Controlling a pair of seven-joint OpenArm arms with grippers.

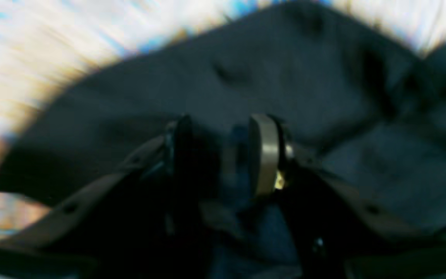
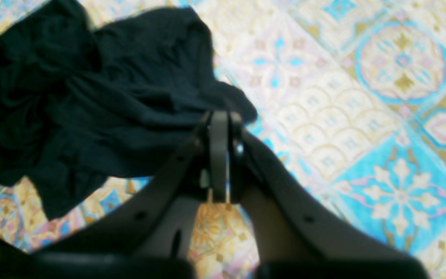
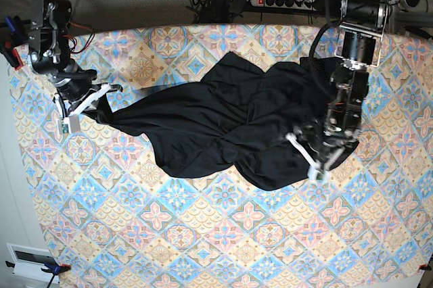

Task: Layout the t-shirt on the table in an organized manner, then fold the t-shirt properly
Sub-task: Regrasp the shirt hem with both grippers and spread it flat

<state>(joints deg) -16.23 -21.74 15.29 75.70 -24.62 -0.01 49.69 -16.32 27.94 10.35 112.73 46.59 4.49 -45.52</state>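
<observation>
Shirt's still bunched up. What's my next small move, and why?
Probably close the left gripper on the fold between its open jaws. The right gripper already pinches the t-shirt's far end, and the cloth lies crumpled mid-table, so both can then stretch it.

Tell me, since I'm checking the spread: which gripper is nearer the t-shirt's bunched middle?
Left. The left gripper sits at the edge of the t-shirt body; the right gripper pinches its far, stretched-out tip.
</observation>
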